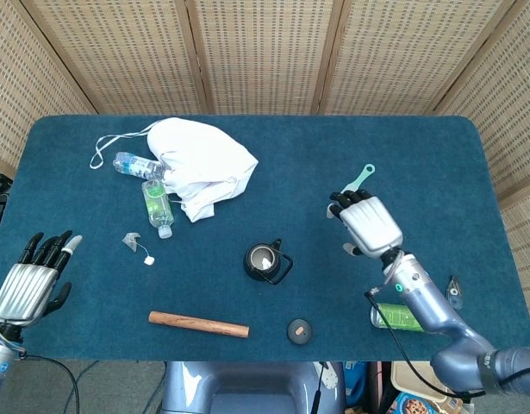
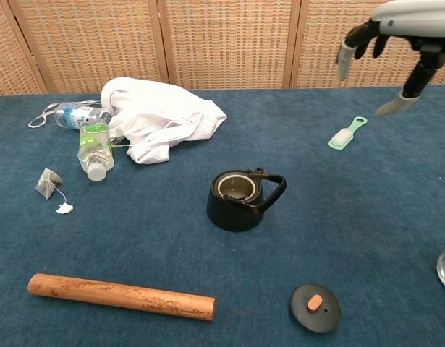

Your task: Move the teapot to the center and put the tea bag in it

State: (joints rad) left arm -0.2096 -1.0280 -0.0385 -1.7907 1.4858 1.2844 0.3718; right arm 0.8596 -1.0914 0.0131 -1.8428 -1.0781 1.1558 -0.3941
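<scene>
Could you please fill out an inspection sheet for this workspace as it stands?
Surface: blue cloth table.
Job's things: teapot upright near the centre, lid off; lid lies near the front edge; tea bag on the table, to the left.
Clutter: white cloth, two bottles, wooden rod, green brush, green can partly hidden under the right arm.
Hands: left hand open at the left front edge; right hand open, raised, right of the teapot; both hold nothing.
Cables: black cable along the right arm.
Surroundings: wicker screens behind.
</scene>
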